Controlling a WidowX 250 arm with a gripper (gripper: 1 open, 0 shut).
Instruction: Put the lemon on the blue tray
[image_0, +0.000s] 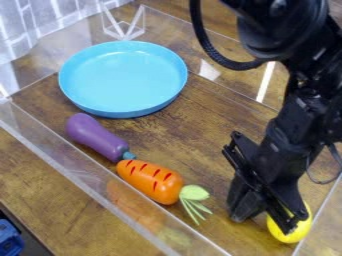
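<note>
Blue tray bare, lemon (gripper clamped) outside

Black jointed arm with looping black cables.

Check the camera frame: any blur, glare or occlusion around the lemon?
Camera view: sharp at the blue tray, with soft sheen on its rim. The black arm looks slightly soft and shows little detail. The hand covers part of the lemon, but a good part of it still shows. Clear plastic wall at front adds faint reflections. Carrot and eggplant unobstructed.
</note>
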